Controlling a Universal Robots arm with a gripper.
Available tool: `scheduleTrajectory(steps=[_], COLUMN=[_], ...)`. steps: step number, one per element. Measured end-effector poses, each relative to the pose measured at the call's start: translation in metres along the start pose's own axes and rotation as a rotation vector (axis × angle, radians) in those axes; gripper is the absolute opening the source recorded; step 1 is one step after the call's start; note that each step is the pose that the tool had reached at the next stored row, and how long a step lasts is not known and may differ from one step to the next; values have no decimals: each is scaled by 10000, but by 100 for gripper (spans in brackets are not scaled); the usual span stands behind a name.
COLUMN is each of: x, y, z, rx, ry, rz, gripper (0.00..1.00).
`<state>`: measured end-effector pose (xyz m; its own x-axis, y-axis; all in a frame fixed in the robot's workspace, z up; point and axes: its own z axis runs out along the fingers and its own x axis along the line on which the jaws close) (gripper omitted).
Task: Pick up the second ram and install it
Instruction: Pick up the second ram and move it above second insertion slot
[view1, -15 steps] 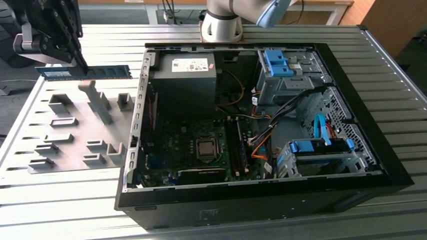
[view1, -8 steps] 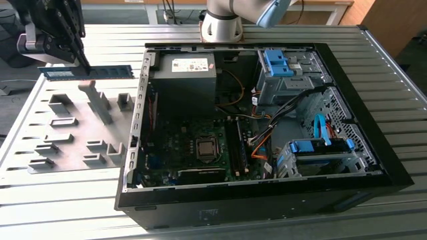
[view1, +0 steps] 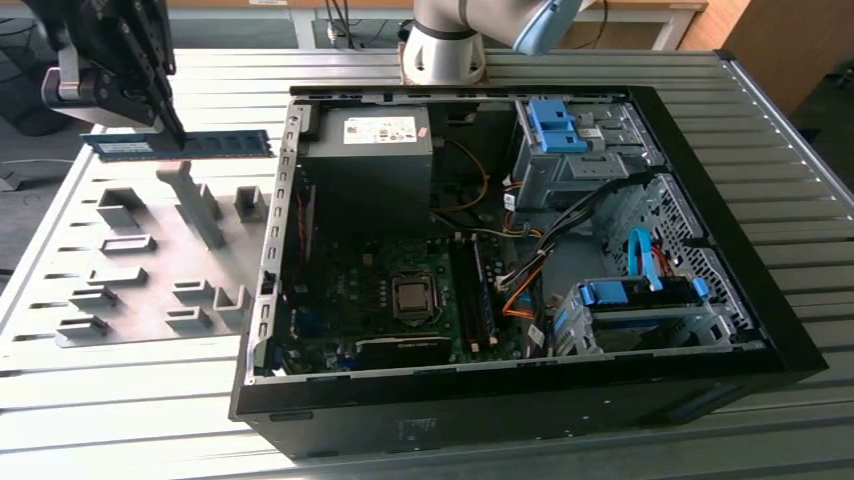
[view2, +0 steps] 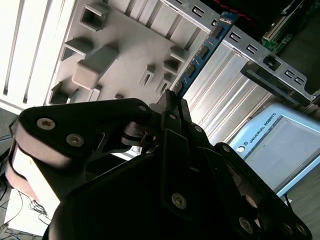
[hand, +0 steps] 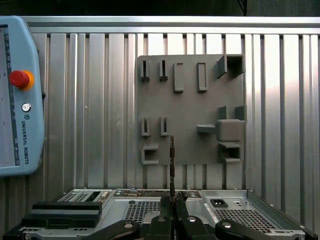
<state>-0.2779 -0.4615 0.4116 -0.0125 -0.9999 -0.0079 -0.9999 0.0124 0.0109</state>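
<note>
Well, gripper (view1: 171, 135): jaws clamped on the second ram (view1: 200, 145).
Place: above the grey holder tray (view1: 140, 225), at the exterior view's left of the computer case (view1: 274, 260).

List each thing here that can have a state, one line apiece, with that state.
gripper: shut on the memory stick.
memory stick: held level in the air, clear of the holder plate.
holder plate: lying flat, visible slots empty.
computer case: lying on its side, side panel off, inside exposed.
</note>
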Motion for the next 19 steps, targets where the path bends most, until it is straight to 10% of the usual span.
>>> scheduleTrajectory(steps=[19], x=[-1], y=[-89], z=[-1], rx=[0], ry=[0], rz=[0], gripper=[14])
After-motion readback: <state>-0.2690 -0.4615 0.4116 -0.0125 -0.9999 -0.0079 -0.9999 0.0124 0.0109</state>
